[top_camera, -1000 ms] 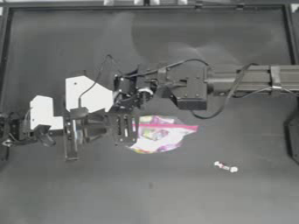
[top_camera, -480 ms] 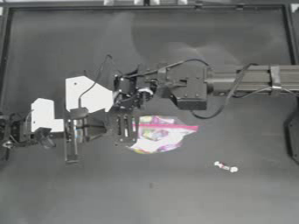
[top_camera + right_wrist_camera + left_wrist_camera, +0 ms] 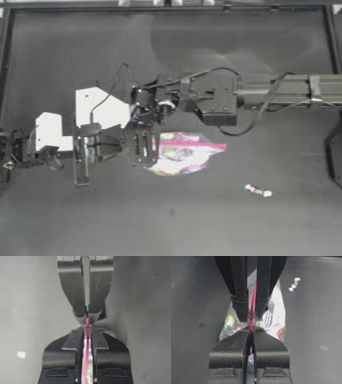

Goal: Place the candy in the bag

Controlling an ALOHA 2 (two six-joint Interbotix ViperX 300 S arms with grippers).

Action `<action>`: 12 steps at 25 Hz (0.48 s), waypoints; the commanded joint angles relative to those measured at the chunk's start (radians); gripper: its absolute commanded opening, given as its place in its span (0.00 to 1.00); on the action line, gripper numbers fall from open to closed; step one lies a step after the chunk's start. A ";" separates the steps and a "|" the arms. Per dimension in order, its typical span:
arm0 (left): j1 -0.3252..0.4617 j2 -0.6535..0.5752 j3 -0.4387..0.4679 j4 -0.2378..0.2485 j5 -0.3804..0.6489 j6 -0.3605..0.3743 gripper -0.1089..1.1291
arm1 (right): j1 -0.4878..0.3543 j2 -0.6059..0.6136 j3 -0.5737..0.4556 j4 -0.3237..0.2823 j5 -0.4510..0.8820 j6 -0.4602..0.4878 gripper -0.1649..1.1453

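You can read no words on anything here. Your left gripper (image 3: 142,148) and right gripper (image 3: 148,125) both pinch the crinkly clear plastic bag's (image 3: 182,154) pink top edge. The tiny red-and-white wrapped candy (image 3: 258,190) lies well apart, right of the bag.

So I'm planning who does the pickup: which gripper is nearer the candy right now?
Neither by much, but the right gripper looks marginally nearer. Both are shut on the bag's pink strip, with the left gripper beside it; the candy lies beyond the bag, untouched.
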 commanded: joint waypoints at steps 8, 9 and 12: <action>0.005 -0.029 -0.002 -0.002 -0.006 -0.002 0.36 | 0.003 -0.026 -0.006 -0.006 0.002 -0.005 0.34; 0.003 -0.029 -0.002 -0.002 -0.005 -0.002 0.36 | 0.003 -0.026 -0.006 -0.006 0.003 -0.005 0.33; 0.003 -0.029 0.000 -0.002 -0.005 -0.002 0.36 | 0.002 -0.026 -0.006 -0.006 0.009 -0.005 0.33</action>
